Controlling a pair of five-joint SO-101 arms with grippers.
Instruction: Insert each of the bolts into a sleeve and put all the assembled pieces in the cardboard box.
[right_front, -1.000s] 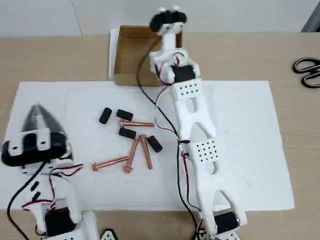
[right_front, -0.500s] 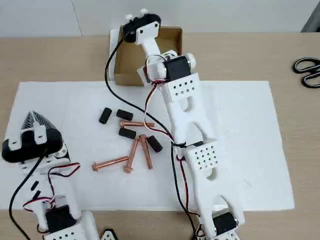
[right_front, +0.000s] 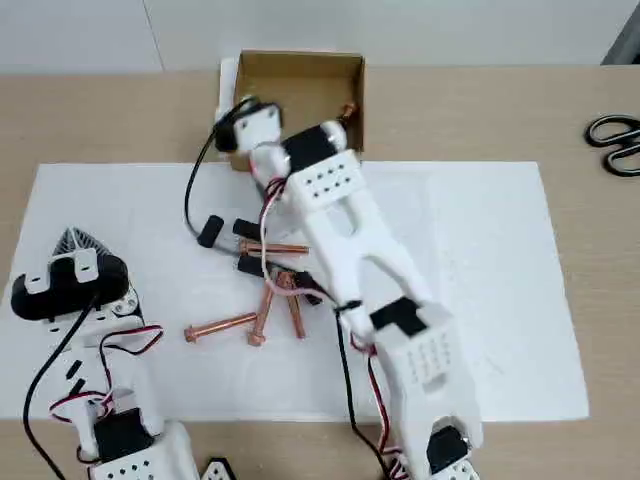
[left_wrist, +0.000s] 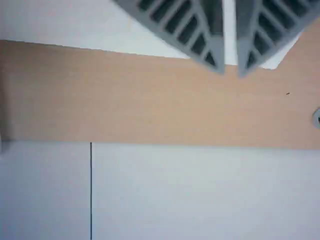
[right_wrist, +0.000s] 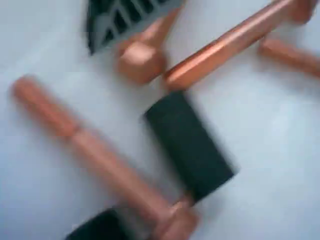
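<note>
Several copper bolts lie on the white sheet: one (right_front: 220, 327) apart at the left, one (right_front: 275, 247) crosswise, two (right_front: 268, 308) leaning together. Black sleeves (right_front: 209, 232) (right_front: 250, 229) (right_front: 255, 266) lie among them. The cardboard box (right_front: 300, 70) stands behind, with a copper bit (right_front: 347, 109) at its right wall. My right arm (right_front: 330, 200) hangs low over the pile. Its gripper (right_wrist: 125, 17) is close above a bolt head (right_wrist: 140, 60), next to a sleeve (right_wrist: 187, 145) and a long bolt (right_wrist: 100, 160). My left gripper (right_front: 75, 243) (left_wrist: 230, 60) is shut and holds nothing, at the sheet's left edge.
Scissors (right_front: 615, 140) lie at the table's far right edge. The white sheet (right_front: 480, 250) covers the middle of the wooden table, and its right half is bare. Cables hang from the right arm over the bolts.
My right arm has swung back from over the cardboard box and come down over the bolts and sleeves. The left arm has shifted only slightly.
</note>
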